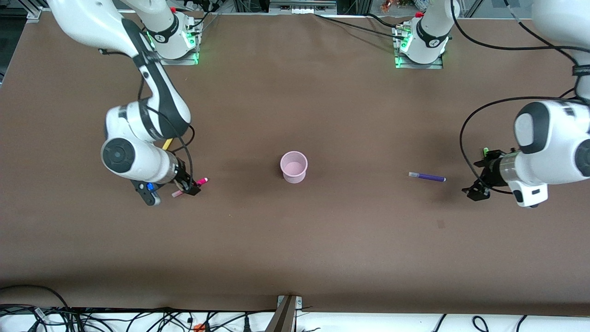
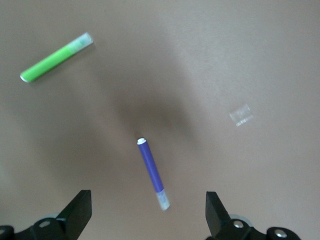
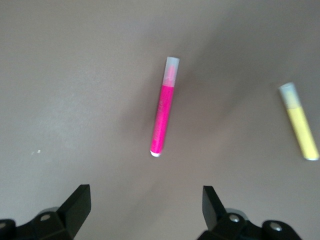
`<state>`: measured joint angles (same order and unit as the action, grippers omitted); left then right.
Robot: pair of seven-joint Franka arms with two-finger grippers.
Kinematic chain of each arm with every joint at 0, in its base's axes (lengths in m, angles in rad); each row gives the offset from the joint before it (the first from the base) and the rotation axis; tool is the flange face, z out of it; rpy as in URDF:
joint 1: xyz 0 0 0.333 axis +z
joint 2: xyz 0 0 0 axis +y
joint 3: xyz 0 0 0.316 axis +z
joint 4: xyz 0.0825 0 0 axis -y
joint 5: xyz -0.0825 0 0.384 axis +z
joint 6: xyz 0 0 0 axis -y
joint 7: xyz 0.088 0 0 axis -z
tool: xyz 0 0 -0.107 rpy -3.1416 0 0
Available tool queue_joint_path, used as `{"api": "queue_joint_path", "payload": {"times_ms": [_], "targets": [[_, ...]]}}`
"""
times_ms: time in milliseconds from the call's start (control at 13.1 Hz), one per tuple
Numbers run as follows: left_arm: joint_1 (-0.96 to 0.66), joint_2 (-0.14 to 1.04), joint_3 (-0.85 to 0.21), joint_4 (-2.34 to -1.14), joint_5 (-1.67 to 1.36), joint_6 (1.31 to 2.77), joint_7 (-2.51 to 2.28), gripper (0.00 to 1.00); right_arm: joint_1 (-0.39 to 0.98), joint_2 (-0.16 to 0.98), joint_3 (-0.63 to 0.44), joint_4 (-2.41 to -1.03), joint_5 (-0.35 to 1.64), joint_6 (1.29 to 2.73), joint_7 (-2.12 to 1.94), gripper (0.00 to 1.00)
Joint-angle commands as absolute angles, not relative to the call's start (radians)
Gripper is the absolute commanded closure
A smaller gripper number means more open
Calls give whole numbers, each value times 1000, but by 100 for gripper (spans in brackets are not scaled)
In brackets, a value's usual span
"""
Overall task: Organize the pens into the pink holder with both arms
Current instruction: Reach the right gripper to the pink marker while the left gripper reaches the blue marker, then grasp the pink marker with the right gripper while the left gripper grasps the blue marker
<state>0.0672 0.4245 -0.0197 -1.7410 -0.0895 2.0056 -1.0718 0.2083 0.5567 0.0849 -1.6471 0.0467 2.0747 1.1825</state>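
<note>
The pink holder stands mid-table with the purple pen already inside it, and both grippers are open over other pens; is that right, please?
Not quite: the pink holder is empty. The front view shows the purple pen lying on the table toward the left arm's end. The left gripper and right gripper are indeed open over pens.

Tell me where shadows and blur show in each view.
Front view: sharp, with soft shadows on the brown table beside the pale pink round plastic cup. Left wrist view: a dark shadow around the slim purple marker pen, slightly blurred. Right wrist view: the slim magenta marker pen looks soft.
</note>
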Motion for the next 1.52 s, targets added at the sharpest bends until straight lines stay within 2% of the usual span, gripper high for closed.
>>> {"api": "queue_joint_path", "payload": {"times_ms": [0,228,533,609,761,913,1065,1141,1293,1446], "targets": [[41,443,-25,-1827,-101,2144,-1213,0,210,612,83,-1638,61,2141,1210,5],[25,500,-25,-1858,-97,2253,-1279,0,199,652,83,-1652,67,2149,1200,7],[6,499,-25,-1948,-75,2327,-1278,0,198,635,83,-1736,69,2181,1195,13],[5,494,-25,-1992,-63,2394,-1278,0,196,638,83,-1750,71,2209,1193,14],[2,485,-26,-2055,-63,2468,-1273,9,193,647,84,-1755,71,2226,1193,31],[-2,488,-26,-2074,-63,2511,-1273,12,187,652,83,-1741,112,2229,1178,39],[-6,495,-26,-2079,-63,2528,-1272,29,186,661,83,-1741,158,2243,1111,59],[-6,497,-26,-2079,-63,2530,-1269,38,186,664,83,-1744,170,2244,1091,65],[-8,497,-26,-2079,-63,2530,-1267,54,186,673,83,-1743,172,2246,1089,69],[-12,497,-26,-2080,-63,2528,-1266,77,186,680,83,-1744,172,2262,1088,68]]}}
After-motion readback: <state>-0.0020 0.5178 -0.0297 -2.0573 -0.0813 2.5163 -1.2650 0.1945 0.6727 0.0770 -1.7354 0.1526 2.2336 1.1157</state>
